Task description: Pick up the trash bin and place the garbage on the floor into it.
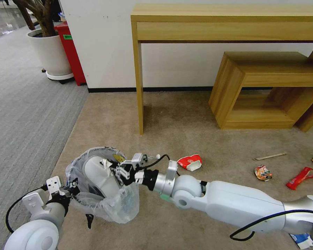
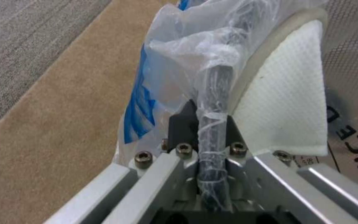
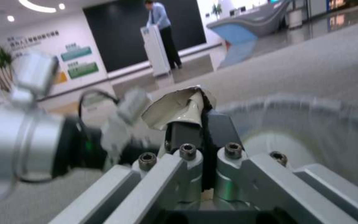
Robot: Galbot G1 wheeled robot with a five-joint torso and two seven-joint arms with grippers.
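The trash bin [image 1: 104, 205], lined with a crinkled clear bag, hangs tilted above the beige floor [image 1: 184, 132]. My left gripper [image 1: 74, 185] is shut on its bag-wrapped rim [image 2: 218, 81]. A white slipper [image 1: 95, 173] lies inside, and a blue-white carton [image 2: 139, 112] shows through the bag. My right gripper [image 1: 107, 165] reaches over the bin's mouth, shut [image 3: 199, 121] on a crumpled whitish scrap of garbage [image 3: 179, 105]. On the floor lie a tiny bottle [image 1: 151, 157], a red-white paper cup [image 1: 190, 162], a wooden stick [image 1: 269, 156], an orange snack packet [image 1: 263, 172] and a red wrapper [image 1: 301, 177].
A tall wooden desk [image 1: 229, 24] and a low wooden bench [image 1: 267, 86] stand against the far wall. Grey ribbed carpet [image 1: 21, 114] runs along the left, with a white plant pot [image 1: 50, 55] at its far end. Another blue-white carton [image 1: 302, 240] lies under my right arm.
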